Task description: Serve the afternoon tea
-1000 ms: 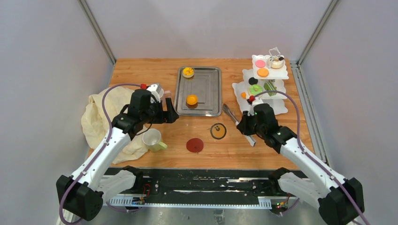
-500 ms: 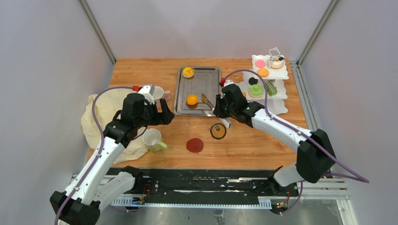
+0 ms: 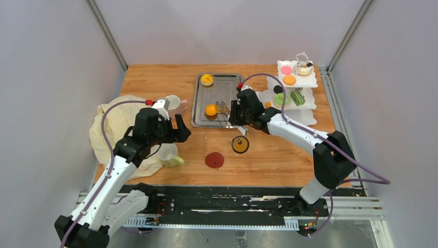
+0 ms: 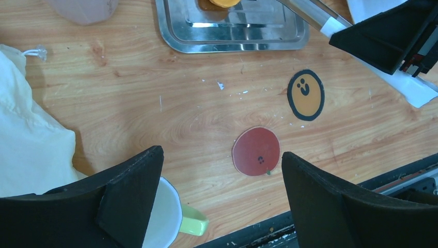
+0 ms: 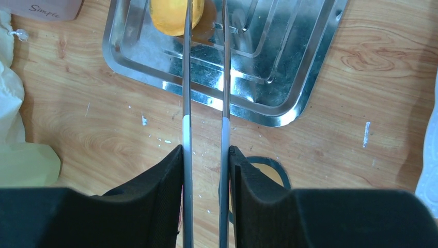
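Cloth (image 3: 111, 129): cream, crumpled, on the left side of the wooden counter (image 3: 155, 77).
Green-handled mug (image 3: 168, 154): pale, upright, just beside the cloth's near edge.
Pink mug (image 3: 173, 102): further back, between the cloth and the tray.
Left claw (image 4: 221, 155): spread wide and holding nothing, above bare counter between the green-handled mug and the red coaster.
Far tart (image 3: 207, 79): orange, in the tray's far left corner.
Near tart (image 5: 173, 15): orange, on the tray's near left part.
Red coaster (image 4: 256, 151): round, flat on the counter near the front edge.
Steel tray (image 5: 289, 62): rectangular, at the middle back of the counter.
Tongs (image 5: 187, 103): metal, with the arms pointing over the tray. One arm crosses the near tart and the other passes just beside it. Contact cannot be told.
Right claw (image 5: 205, 152): squeezed onto the tongs' two arms, one finger on each side.
Orange coaster (image 4: 306, 95): black-ringed, just right of the red coaster.
Tiered stand (image 3: 310, 82): white, at the far right, carrying a pink disc (image 3: 286, 70), a green donut (image 3: 279, 98) and other pastries.
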Available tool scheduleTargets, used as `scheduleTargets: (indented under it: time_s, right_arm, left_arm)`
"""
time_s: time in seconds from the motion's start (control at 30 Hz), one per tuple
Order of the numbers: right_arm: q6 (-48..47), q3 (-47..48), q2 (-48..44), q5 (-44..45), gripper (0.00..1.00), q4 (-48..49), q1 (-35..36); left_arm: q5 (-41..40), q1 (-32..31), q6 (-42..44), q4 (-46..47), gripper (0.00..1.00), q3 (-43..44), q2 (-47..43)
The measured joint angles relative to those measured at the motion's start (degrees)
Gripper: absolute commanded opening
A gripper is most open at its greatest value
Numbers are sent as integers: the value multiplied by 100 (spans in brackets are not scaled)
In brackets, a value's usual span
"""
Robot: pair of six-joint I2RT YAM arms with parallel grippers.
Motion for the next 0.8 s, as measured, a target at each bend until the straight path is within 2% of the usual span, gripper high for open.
scheduleTargets:
  time_s: [0.17,0.23,0.3,0.4,0.43,0.63,0.8]
  right_arm:
    - [72,48,232,-35,37,92,0]
    - [109,48,352,-133,35,155,-2]
    - [146,48,439,-236,26,190,0]
    - [212,48,511,-417,4,293,0]
    - [243,48,511,-472,1,332,0]
    - [310,0,365,-603,1,505,0]
    - [304,-317,-271,-562,1,483,0]
  left_arm:
    - [0,0,-2,-4,89,-111,-90]
    - [0,0,-4,-11,89,-149,-127]
    - [0,0,-4,-17,89,-160,-157]
    - [-2,0,-4,-22,89,-160,-195]
    - [-2,0,-4,-24,89,-160,-203]
    - [-4,0,-2,-50,89,-160,-254]
    - [-2,0,2,-50,89,-160,-236]
